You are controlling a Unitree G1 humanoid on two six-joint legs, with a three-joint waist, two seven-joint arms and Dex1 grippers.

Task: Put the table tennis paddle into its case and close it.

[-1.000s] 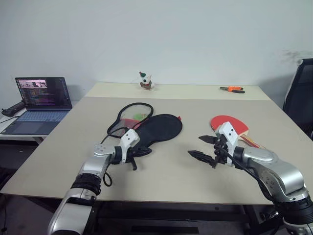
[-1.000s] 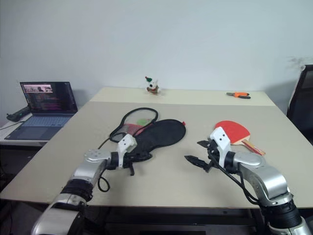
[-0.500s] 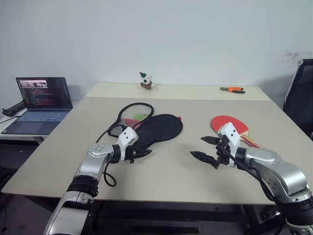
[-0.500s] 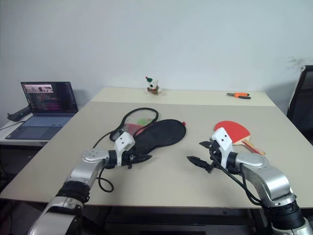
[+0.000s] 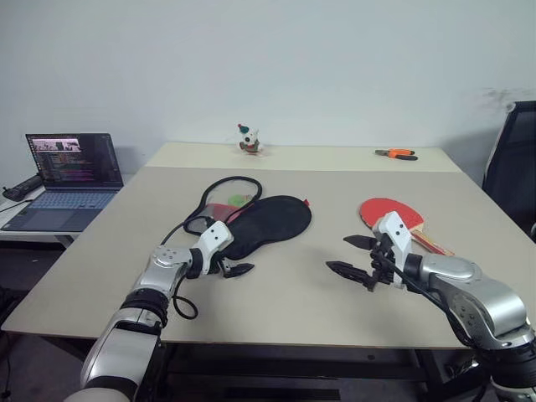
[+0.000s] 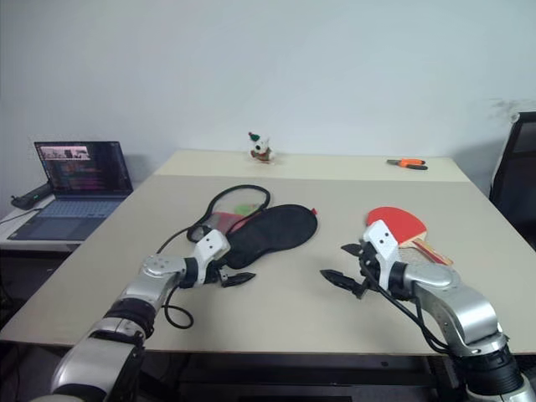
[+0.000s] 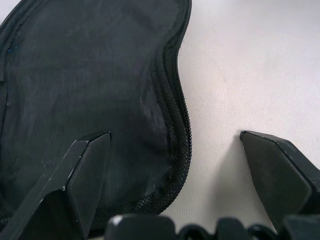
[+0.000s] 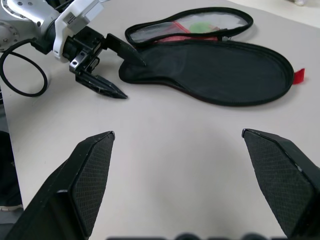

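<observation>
Black case edge between left gripper's parted jaws.

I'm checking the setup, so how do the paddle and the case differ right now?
The paddle shows a plain red face; the case shows black fabric. The paddle lies by the right gripper; the case's narrow end sits at the open left gripper. The case lies unzipped, spread open. Both lie flat on the table.
</observation>
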